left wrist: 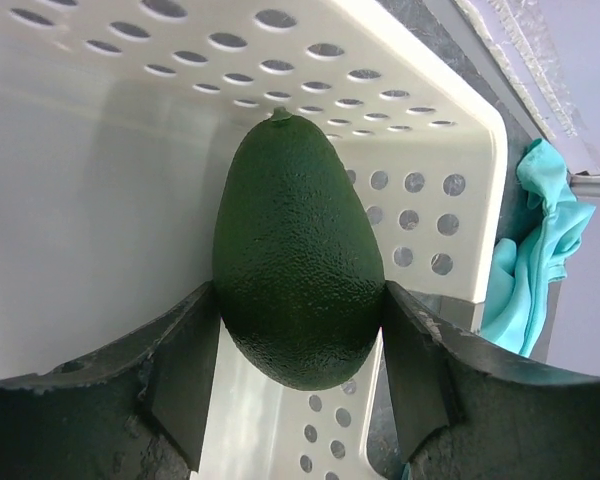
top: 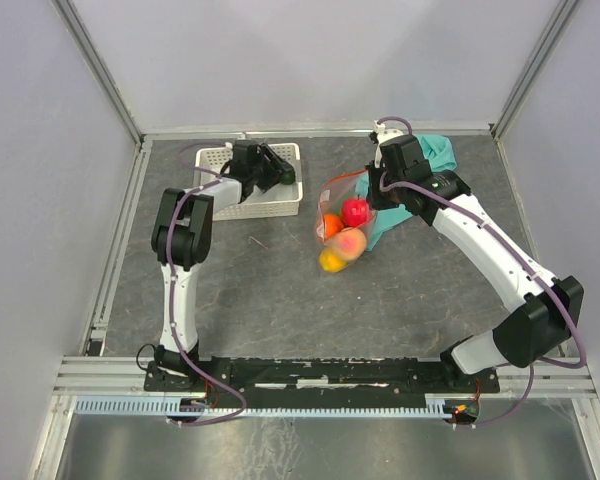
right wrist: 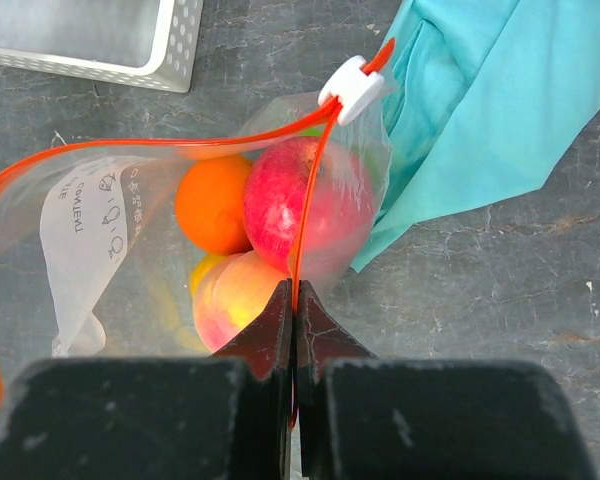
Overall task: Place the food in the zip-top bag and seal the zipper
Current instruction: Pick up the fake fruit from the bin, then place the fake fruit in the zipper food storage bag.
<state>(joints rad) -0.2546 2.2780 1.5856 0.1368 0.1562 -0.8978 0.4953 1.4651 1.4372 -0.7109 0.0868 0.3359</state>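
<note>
While my left arm bends down into the white basket (left wrist: 420,120), my left pincer (left wrist: 300,340) presses both sides of the dark green avocado (left wrist: 298,250) inside it. Right of the basket, my right pincer (right wrist: 295,310) is pinched tight on the zipper (right wrist: 311,200). The zip-top bag (right wrist: 80,210) gapes, with red, orange and peach food (right wrist: 345,215) inside.

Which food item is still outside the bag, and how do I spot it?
Look in the white perforated basket at the table's far left. Between the fingers of the left claw lies an avocado. It is dark green, pebbly and egg-shaped, unlike the smooth red, orange and peach fruit in the clear bag.
</note>
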